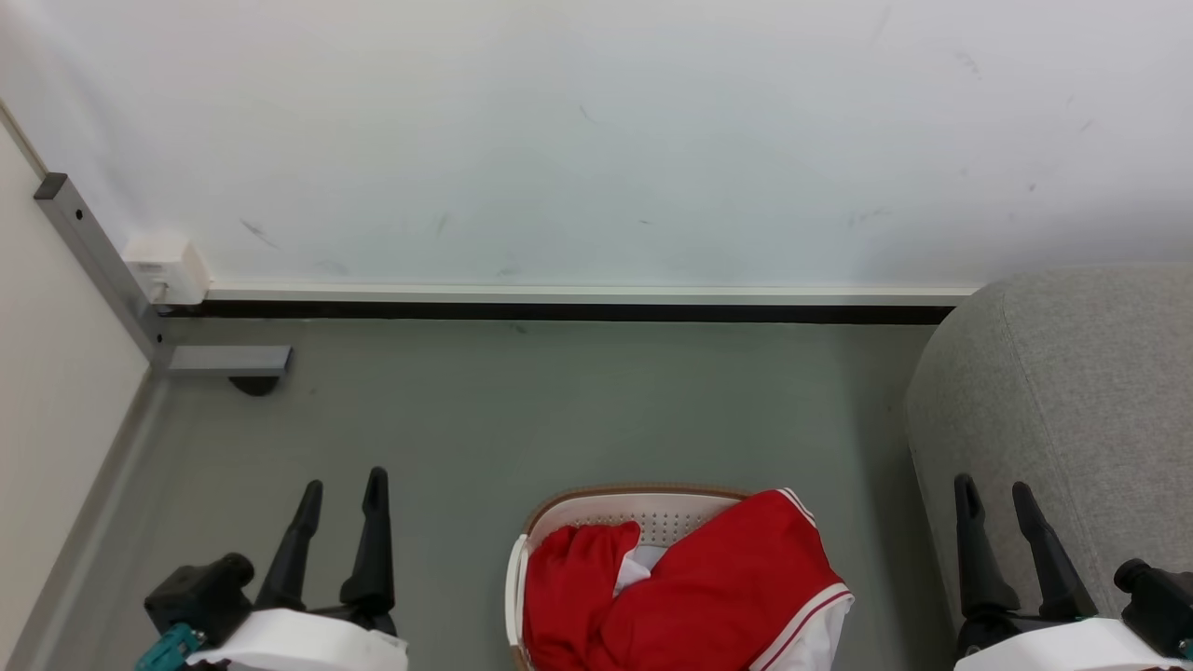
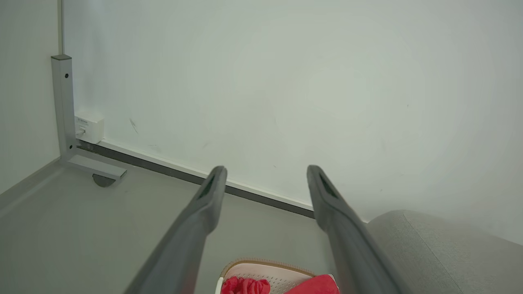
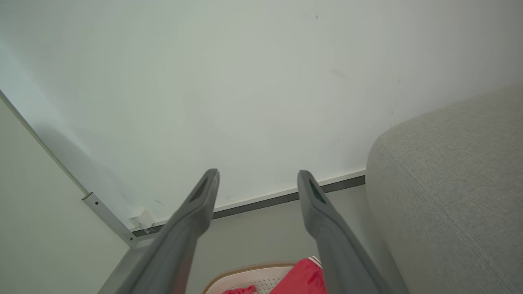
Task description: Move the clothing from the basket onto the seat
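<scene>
Bottom centre: red white-trimmed sports clothing (image 1: 690,587) lay heaped in oval cream perforated plastic basket (image 1: 596,508), between left claw (image 1: 344,481) and right claw (image 1: 994,486), both wide, empty. At right edge, light-grey fabric sofa (image 1: 1062,391) stood beside right claw.

Bright, even, soft-shadowed light; sharp head view, wide-angle bending in wrist views.

Bottom edge cuts off the basket (image 1: 634,492) and clothing (image 1: 727,578); right edge, the seat (image 1: 1072,391)
</scene>
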Available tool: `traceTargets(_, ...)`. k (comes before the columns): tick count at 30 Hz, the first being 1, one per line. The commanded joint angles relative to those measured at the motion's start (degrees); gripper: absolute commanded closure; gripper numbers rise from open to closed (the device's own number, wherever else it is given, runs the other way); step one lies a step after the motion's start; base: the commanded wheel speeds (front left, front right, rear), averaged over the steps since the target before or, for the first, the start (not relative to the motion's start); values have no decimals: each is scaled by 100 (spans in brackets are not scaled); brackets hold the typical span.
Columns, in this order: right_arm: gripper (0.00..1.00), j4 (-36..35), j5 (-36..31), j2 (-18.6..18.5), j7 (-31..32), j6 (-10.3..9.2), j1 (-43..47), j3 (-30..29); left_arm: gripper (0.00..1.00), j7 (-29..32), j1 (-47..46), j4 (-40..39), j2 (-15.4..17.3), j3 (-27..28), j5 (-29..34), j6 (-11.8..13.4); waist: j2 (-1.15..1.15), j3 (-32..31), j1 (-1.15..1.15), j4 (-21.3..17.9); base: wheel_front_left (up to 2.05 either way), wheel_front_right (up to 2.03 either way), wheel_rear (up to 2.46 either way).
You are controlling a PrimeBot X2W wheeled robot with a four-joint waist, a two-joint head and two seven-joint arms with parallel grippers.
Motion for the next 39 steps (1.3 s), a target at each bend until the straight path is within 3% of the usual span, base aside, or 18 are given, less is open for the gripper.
traceTargets(1,0,-34,-192,-8,-66,-8,-113,31,0,-81,-12,-42,51,-14,221,2,0,-8,-1,-1,0,0,0)
traceTargets(39,0,253,-1555,-3,-497,-11,-119,243,0,-510,0,29,64,-106,1717,-18,0,38,-1,-33,0,0,0)
